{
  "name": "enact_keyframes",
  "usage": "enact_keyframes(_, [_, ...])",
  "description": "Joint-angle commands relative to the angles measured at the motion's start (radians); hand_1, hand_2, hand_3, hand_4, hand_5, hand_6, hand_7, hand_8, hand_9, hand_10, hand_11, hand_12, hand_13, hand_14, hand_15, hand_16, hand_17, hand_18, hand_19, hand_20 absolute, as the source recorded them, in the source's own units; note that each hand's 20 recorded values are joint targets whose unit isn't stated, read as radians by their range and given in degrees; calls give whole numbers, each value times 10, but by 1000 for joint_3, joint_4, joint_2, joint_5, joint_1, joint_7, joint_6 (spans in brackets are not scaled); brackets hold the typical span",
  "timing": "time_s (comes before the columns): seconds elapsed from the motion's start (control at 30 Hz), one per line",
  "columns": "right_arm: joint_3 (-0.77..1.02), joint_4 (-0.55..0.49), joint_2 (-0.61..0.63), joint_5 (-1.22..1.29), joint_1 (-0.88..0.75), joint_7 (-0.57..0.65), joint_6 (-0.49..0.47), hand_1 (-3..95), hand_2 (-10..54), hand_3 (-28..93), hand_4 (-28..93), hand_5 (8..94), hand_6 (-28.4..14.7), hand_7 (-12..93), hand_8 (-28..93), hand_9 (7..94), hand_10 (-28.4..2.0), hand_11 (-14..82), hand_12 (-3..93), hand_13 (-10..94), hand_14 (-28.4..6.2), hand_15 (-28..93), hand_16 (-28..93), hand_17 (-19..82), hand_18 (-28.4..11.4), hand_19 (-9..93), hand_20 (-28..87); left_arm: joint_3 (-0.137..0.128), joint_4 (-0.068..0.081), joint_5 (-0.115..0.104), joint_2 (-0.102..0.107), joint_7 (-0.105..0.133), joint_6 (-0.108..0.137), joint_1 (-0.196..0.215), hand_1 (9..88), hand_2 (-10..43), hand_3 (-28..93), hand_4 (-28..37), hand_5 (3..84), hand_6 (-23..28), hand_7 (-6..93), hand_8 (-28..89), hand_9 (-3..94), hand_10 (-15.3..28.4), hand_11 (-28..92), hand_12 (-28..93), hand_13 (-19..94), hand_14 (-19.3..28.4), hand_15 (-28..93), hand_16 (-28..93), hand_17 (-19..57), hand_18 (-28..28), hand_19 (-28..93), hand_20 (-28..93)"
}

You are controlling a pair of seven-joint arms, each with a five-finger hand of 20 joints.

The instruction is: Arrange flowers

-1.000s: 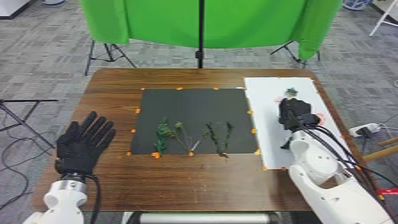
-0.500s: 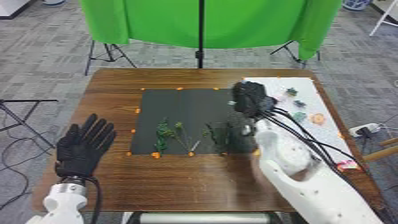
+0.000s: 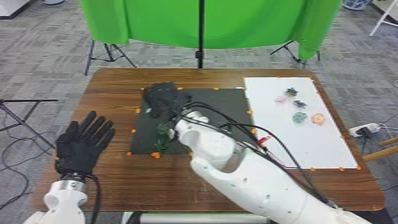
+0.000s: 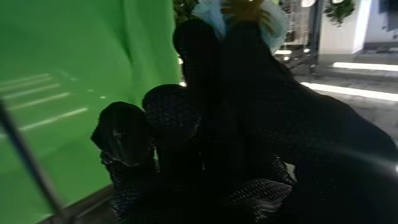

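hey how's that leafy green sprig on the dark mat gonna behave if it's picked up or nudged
The sprig looks slender, so it's probably light. Being leafy along its length, it would likely slide rather than roll on the mat.

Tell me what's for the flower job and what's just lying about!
For the job:
flower in the right hand
little flowers on the white sheet
green stem on the black mat

Just about:
green cloth
black pole
wires on the floor
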Motion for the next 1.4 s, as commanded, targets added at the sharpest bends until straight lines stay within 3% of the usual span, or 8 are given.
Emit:
enact_keyframes(0.03, [-15,66,-77,-64,-78,50,-74,604,-95,750,-283,705,-17,460,-12,784,-112,237,428,641,-120,753,418,380,-239,932,631,20,8,6,28,-27,17,-22,272,130,782,-283,415,115,67,-81,347,169,184,89,260,176,346,-76,-84,163,404,136])
enact_keyframes(0.27, [9,116,-108,-122,-104,23,-92,593,-95,743,-283,692,-22,441,-30,770,-114,217,405,628,-123,751,410,374,-241,932,621,29,11,-1,27,-5,8,-31,270,132,779,-283,415,115,66,-81,344,170,183,89,259,175,346,-76,-84,163,404,137])
enact_keyframes(0.47, [19,118,-109,-155,-113,16,-110,590,-95,736,-283,681,-23,429,-42,763,-116,210,404,622,-124,752,401,369,-243,932,613,27,12,2,24,-7,3,-28,256,143,773,-283,415,115,67,-81,343,170,183,90,258,176,347,-76,-84,163,404,137])
enact_keyframes(0.57, [16,115,-109,-155,-117,30,-105,593,-95,728,-283,678,-17,393,-61,759,-117,214,409,622,-125,755,397,370,-243,932,612,29,12,33,21,-10,5,-26,255,143,773,-283,415,115,66,-81,343,170,183,90,258,176,346,-76,-84,163,404,137])
enact_keyframes(0.73, [18,102,-102,-156,-124,18,-104,585,-95,723,-283,673,-8,282,-174,738,-122,230,406,617,-129,765,387,368,-245,932,612,31,14,34,17,-16,4,-27,254,142,776,-283,415,114,66,-81,343,170,182,89,258,176,347,-76,-84,163,405,138])
enact_keyframes(0.87, [7,86,-91,-143,-122,29,-82,572,-95,728,-283,669,-11,245,-164,730,-125,244,408,608,-135,775,362,362,-247,932,599,26,12,32,14,-12,2,-24,255,140,776,-283,414,114,66,-81,342,169,183,90,257,176,346,-76,-84,162,404,137])
enact_keyframes(1.13, [-12,16,-57,-105,-127,74,-100,552,-95,739,-283,671,-14,234,-159,714,-133,301,385,609,-142,797,317,361,-251,932,598,14,8,27,3,-15,4,-10,254,141,766,-283,414,114,66,-81,343,170,183,90,258,176,347,-76,-83,166,416,146])
enact_keyframes(1.4, [129,-192,57,-11,-209,122,-129,482,-95,800,-283,652,-30,196,-144,667,-158,386,295,591,-151,796,315,353,-258,932,605,-16,-5,34,-41,-23,-7,33,252,141,769,-283,414,114,65,-81,342,170,182,90,258,176,348,-77,-83,167,412,145])
